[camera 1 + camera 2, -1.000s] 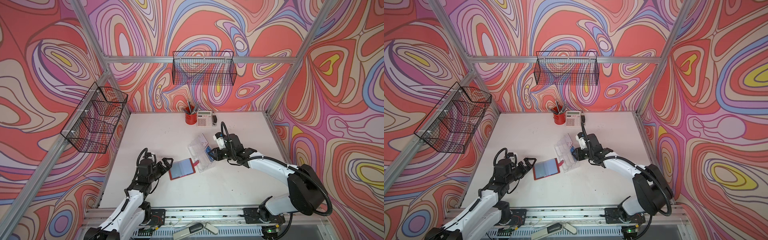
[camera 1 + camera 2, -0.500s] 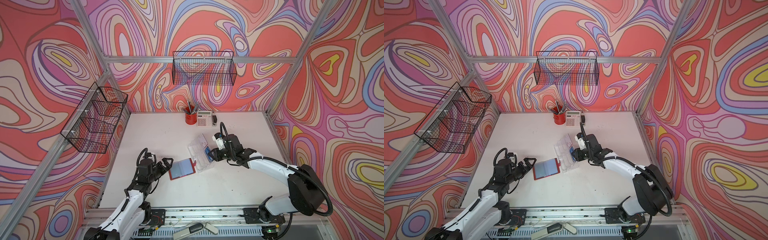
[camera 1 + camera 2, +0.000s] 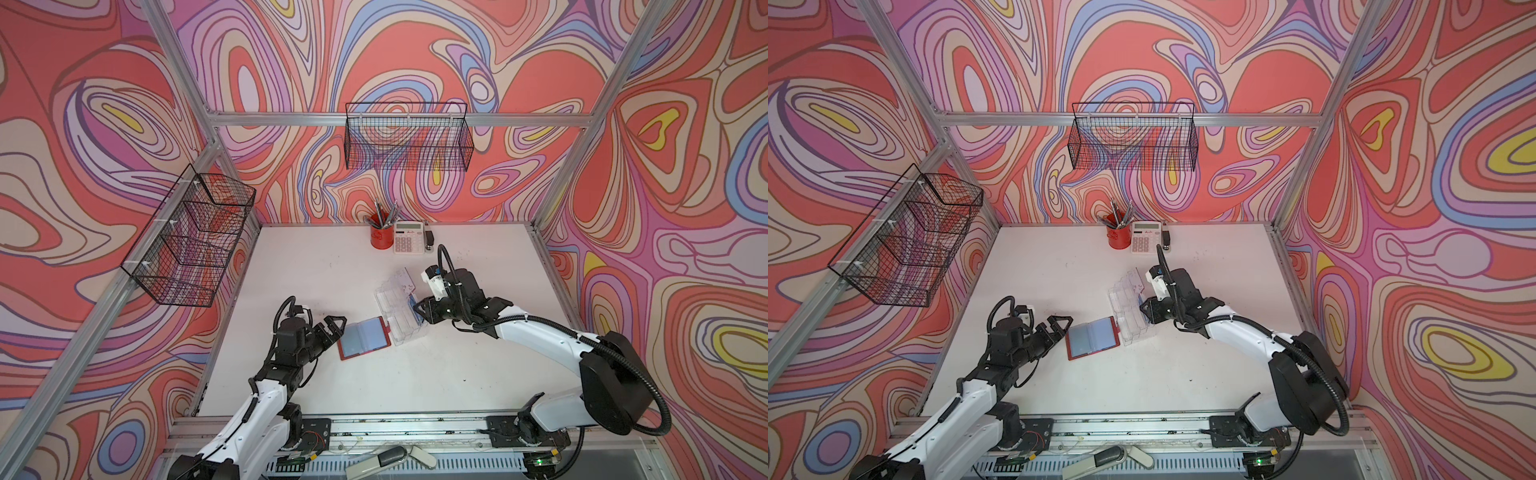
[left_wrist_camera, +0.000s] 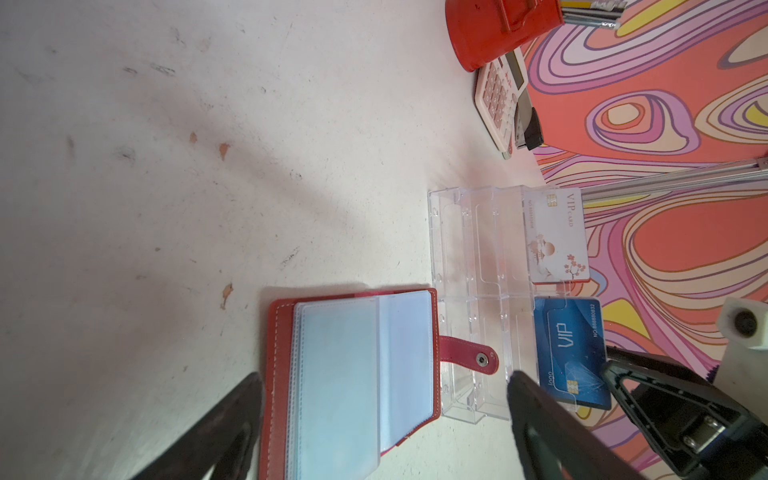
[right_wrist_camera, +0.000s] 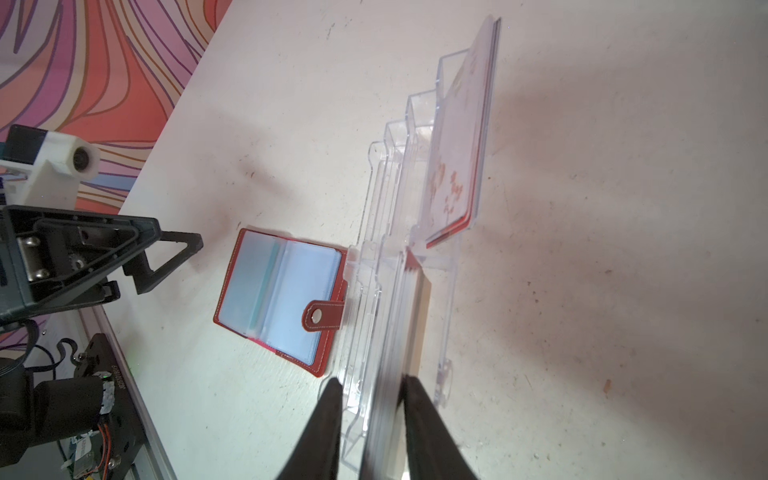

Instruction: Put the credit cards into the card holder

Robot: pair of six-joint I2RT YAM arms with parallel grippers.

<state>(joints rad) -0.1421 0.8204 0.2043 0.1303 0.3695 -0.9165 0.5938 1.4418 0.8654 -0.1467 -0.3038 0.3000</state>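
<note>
The red card holder (image 3: 365,337) (image 3: 1094,337) lies open on the table, its clear sleeves up (image 4: 361,374) (image 5: 282,295). Right of it stands a clear tiered stand (image 3: 399,328) (image 4: 469,249). A stack of credit cards (image 5: 407,324) with a blue VIP card (image 4: 571,353) in front sits in its rear slot. A white VIP card (image 4: 557,237) stands beside them. My right gripper (image 3: 419,313) (image 5: 370,384) straddles the stack: one finger touches it, the other stands off beyond the clear walls. My left gripper (image 3: 326,322) (image 4: 384,378) is wide open at the holder's left edge, holding nothing.
At the back of the table are a red pen cup (image 3: 381,239), a calculator (image 3: 408,237) and a small black object (image 3: 429,240). Wire baskets hang on the back wall (image 3: 408,141) and the left wall (image 3: 191,241). An aluminium rail (image 3: 415,424) runs along the front.
The right gripper's jaws have narrowed around the card stack in the stand. The left arm and the card holder have not moved.
</note>
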